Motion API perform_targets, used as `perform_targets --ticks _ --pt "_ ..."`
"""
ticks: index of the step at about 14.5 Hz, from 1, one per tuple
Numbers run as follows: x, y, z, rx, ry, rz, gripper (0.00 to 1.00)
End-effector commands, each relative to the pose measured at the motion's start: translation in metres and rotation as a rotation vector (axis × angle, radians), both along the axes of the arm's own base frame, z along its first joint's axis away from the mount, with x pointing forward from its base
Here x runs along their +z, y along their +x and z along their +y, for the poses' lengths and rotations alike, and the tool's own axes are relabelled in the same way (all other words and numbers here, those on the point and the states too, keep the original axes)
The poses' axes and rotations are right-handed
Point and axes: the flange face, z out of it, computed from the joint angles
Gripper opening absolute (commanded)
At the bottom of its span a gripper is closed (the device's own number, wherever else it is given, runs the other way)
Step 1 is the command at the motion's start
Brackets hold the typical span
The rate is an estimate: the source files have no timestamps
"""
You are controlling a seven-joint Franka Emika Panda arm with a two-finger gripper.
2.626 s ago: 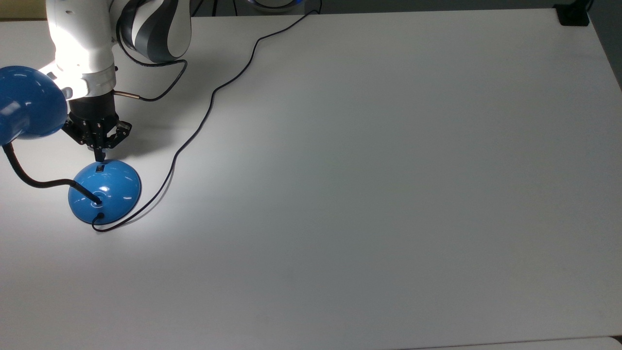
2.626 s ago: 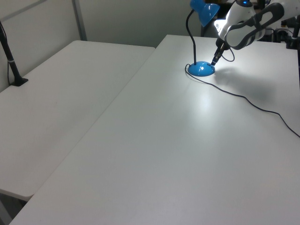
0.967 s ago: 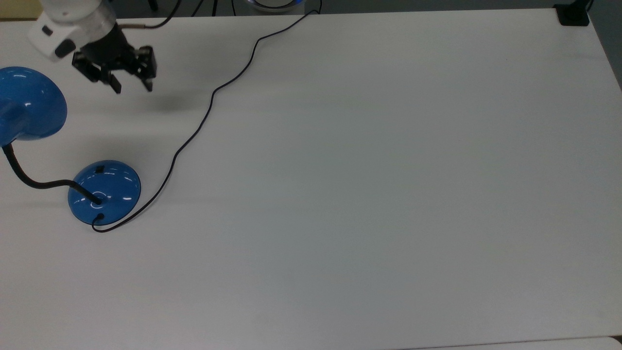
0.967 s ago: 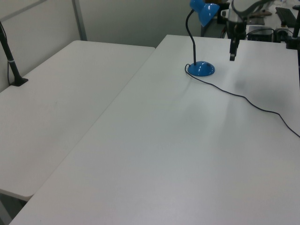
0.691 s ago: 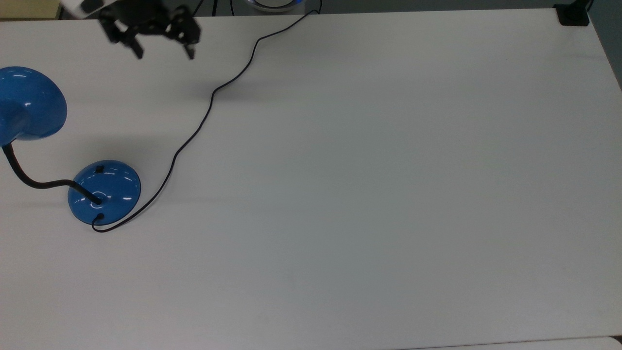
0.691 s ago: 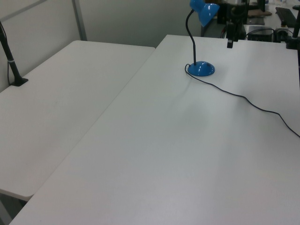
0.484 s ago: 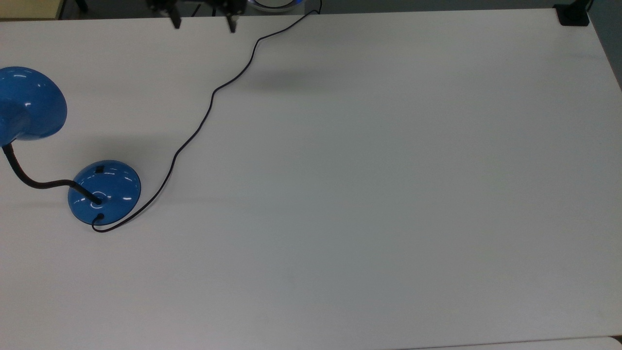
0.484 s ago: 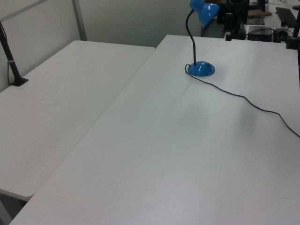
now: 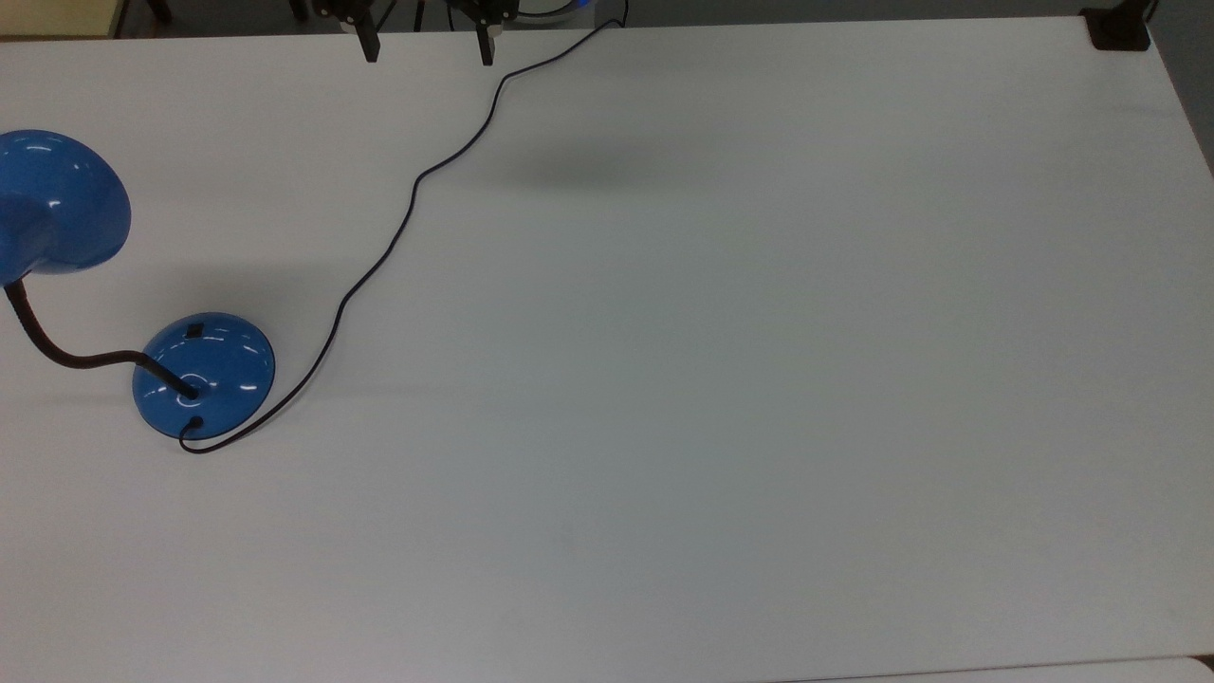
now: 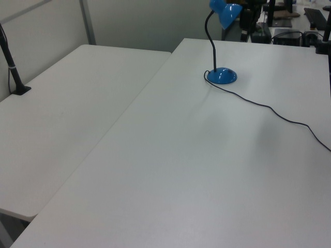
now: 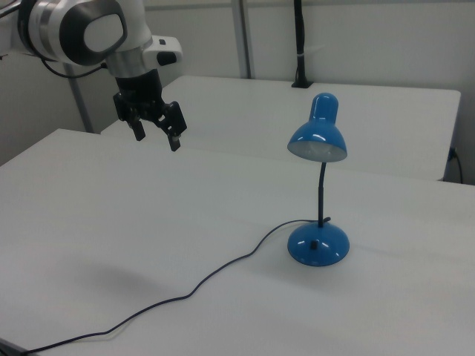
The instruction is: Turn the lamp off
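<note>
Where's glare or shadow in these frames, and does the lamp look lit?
Top view: small white highlights on the lamp base and shade, a soft shadow patch on the table right of the cord. Right view: the shade's opening looks dull, no bright pool beneath it, so the lamp reads as off; the gripper hangs open. Left view: even, flat light, faint shadow by the cord.

One blue lamp (image 11: 318, 194) with one black cord (image 9: 403, 218); one gripper (image 11: 156, 136); two white tables (image 10: 196, 170), side by side.
</note>
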Motion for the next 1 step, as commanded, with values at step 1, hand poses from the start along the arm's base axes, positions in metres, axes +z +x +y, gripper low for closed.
perform_targets --ticks 1 --pt "0.0028 0.0003 0.0044 0.027 -0.017 -0.01 1.0"
